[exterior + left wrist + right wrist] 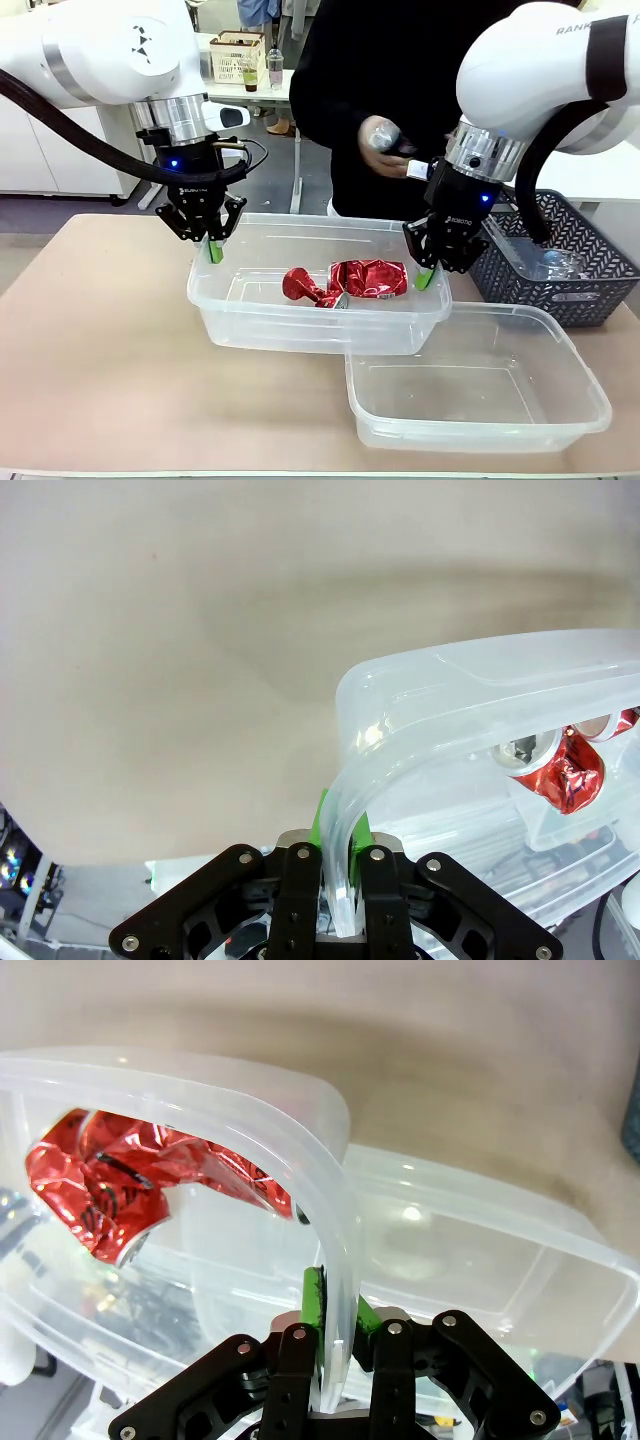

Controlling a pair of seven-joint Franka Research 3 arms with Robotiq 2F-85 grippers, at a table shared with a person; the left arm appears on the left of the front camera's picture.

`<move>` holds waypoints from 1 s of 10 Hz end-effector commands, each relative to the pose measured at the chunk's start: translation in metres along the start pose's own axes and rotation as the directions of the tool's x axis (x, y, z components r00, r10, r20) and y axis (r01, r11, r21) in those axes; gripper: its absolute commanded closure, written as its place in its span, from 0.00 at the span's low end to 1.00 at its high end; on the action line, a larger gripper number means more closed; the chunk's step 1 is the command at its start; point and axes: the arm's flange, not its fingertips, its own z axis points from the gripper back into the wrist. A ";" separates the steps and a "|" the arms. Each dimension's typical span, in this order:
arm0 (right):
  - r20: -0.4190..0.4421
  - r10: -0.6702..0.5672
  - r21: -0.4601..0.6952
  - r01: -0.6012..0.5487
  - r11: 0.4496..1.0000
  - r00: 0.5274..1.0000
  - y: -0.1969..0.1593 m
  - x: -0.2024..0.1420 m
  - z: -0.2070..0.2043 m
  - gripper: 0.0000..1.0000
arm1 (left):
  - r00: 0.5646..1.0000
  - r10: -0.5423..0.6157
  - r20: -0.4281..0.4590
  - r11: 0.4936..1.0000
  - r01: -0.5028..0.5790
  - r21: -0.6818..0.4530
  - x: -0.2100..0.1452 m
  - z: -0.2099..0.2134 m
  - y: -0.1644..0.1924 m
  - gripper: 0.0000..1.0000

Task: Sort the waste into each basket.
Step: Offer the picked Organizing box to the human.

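Note:
Two crushed red-and-silver cans [345,282] lie in a clear plastic basket [300,325]. My left gripper [215,250] is shut on its left rim and my right gripper [427,278] is shut on its right rim. In the left wrist view the rim [480,670] runs between the green pads of the left gripper [340,830], with a can [570,775] inside. In the right wrist view the right gripper [335,1310] pinches the rim [200,1090] next to the red cans [120,1190]. A second clear basket [480,385] stands empty at front right, its far-left corner under the held one.
A dark grey lattice basket [590,285] with clear bottles [545,262] sits at the right edge. A person in black stands across the table, one hand [382,135] raised and holding something. Bare tabletop [100,340] lies to the left and front.

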 end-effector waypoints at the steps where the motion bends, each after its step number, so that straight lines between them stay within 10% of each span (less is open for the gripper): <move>1: -0.002 0.006 0.011 -0.006 1.000 1.000 0.003 -0.001 -0.001 0.94 | 1.000 -0.008 0.001 1.000 0.008 0.018 0.000 -0.002 -0.001 0.93; 10: -0.002 0.006 0.011 -0.006 1.000 1.000 0.003 -0.001 -0.001 0.94 | 1.000 -0.008 0.001 1.000 0.008 0.018 0.000 -0.002 -0.001 0.93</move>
